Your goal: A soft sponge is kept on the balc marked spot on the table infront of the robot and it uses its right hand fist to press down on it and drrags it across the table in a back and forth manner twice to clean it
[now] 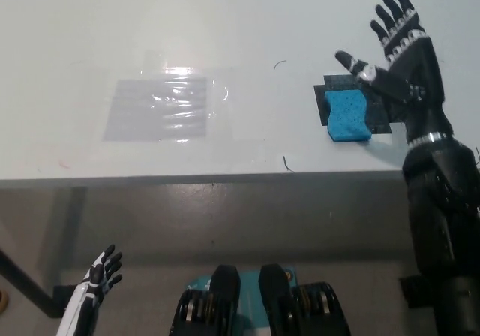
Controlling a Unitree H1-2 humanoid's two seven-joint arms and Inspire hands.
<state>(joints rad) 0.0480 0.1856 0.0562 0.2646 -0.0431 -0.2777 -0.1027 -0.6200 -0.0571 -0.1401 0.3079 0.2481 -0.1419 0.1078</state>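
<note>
A blue sponge point(347, 115) lies on the black marked patch point(324, 98) at the right of the white table point(225, 36). My black right hand point(401, 62) is raised above and to the right of the sponge, open, fingers spread, holding nothing. My white left hand point(96, 281) rests low at the bottom left, below the table edge, with its fingers apart.
A shiny clear plastic sheet point(159, 108) is taped flat on the table to the left of the middle. The table's front edge point(210, 177) runs across the picture. A few thin dark marks point(286, 163) lie near the sponge.
</note>
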